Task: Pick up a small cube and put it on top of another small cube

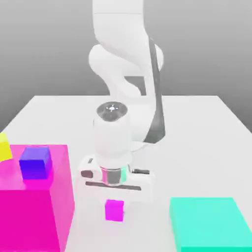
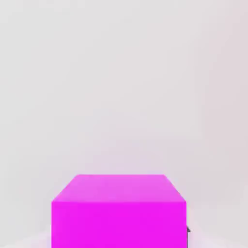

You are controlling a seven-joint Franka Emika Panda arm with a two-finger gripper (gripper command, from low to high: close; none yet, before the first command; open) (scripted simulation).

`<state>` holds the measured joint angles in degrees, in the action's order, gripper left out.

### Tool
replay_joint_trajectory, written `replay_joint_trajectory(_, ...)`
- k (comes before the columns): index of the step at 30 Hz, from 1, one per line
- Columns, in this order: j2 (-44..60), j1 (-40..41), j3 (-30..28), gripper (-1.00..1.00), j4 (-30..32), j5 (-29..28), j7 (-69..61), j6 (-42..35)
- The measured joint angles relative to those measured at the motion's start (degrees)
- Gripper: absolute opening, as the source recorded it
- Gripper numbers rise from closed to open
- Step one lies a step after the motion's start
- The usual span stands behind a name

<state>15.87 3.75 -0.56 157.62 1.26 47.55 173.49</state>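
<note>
One small cube sits nearest, on the white table directly beneath the gripper, between the large magenta block and the teal block. The jaws have closed on it, judging by how tightly the hand sits over it — the hand view shows its magenta face close up with a sliver of finger at one lower edge. The cube is plain, saturated pink, sharp-edged and featureless, far smaller than the block beside it. The risk from here is a shallow or off-centre grip: if the fingers hold only the cube's upper part, it could twist or slip on lifting. A sideways swing toward the exterior view's left could also knock the blue-violet cube resting on the large block, or the yellow cube behind it. Farther back the white arm rises against grey.
</note>
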Motion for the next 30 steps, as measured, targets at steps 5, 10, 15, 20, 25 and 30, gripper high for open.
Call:
replay_joint_trajectory(5,-9.7,-0.2,-0.4,-1.00,1.8,-0.9,0.7,-7.9)
replay_joint_trajectory(10,-13.3,-1.4,1.0,-1.00,-5.3,0.8,-1.7,-12.9)
replay_joint_trajectory(15,-16.2,1.6,0.1,-1.00,-15.6,2.2,0.5,-22.6)
replay_joint_trajectory(20,-19.5,6.5,-3.1,-1.00,-23.9,2.2,5.9,-34.0)
replay_joint_trajectory(25,-22.9,13.5,-6.6,-1.00,-29.0,0.1,15.1,-46.5)
replay_joint_trajectory(30,-24.9,18.8,-10.5,-1.00,-30.3,-2.5,23.8,-54.3)
